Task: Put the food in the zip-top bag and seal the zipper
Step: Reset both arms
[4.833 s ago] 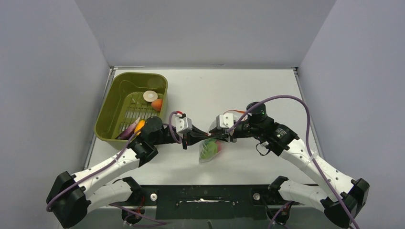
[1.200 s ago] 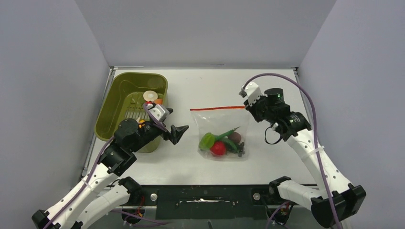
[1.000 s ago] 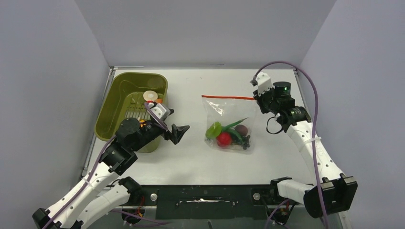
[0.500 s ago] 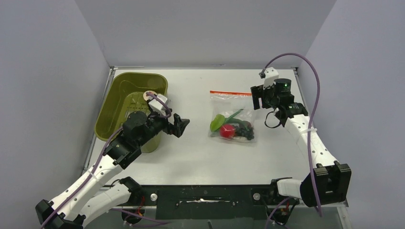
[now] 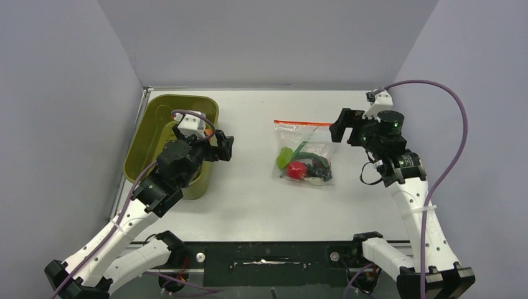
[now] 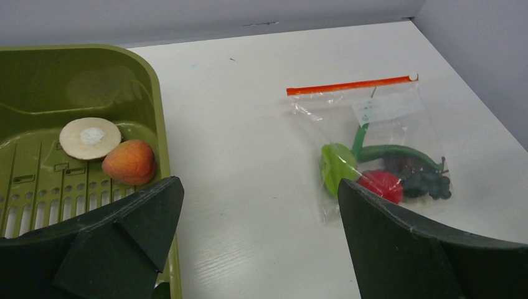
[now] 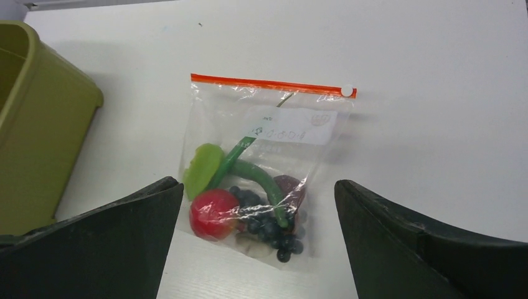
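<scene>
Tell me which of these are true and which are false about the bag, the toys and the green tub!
1. The clear plastic bag with an orange-red strip lies on the white table. True.
2. The red round toy sits in the olive-green plastic tub. False: it is inside the clear bag.
3. The left tool and the right tool are both open and hold nothing. True.
4. The tub has nothing in it. False: a round cream slice and an orange-brown piece lie in it.
5. The dark purple grape bunch is in the bag. True.
</scene>
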### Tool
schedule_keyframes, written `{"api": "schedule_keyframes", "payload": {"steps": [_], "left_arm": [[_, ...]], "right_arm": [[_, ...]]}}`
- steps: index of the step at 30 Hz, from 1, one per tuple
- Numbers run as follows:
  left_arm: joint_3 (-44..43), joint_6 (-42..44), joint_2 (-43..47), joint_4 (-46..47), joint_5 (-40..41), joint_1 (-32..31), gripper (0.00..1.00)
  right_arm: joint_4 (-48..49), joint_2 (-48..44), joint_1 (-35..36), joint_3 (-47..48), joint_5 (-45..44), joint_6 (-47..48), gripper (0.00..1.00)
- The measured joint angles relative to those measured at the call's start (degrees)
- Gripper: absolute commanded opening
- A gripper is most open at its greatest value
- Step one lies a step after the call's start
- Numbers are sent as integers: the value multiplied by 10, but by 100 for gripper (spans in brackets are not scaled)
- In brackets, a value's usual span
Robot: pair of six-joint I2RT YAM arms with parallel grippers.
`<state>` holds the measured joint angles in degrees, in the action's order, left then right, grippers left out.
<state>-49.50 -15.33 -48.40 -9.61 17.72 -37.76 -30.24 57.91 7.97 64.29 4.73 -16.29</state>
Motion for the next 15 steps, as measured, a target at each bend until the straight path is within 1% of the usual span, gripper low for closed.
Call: {"api": "schedule_keyframes", "payload": {"steps": [7, 10, 15], "left_arm": [[-41, -19, -10, -18, 28, 0, 98], [-58, -32, -6, -17, 27, 0, 98], [-58, -53, 21, -7, 15, 0, 98]], "right_arm": [[-33, -87, 0, 0, 2, -88, 98], [-33, -120, 0, 0, 3, -119, 98], [-33, -150, 0, -1, 5, -148, 98]]}}
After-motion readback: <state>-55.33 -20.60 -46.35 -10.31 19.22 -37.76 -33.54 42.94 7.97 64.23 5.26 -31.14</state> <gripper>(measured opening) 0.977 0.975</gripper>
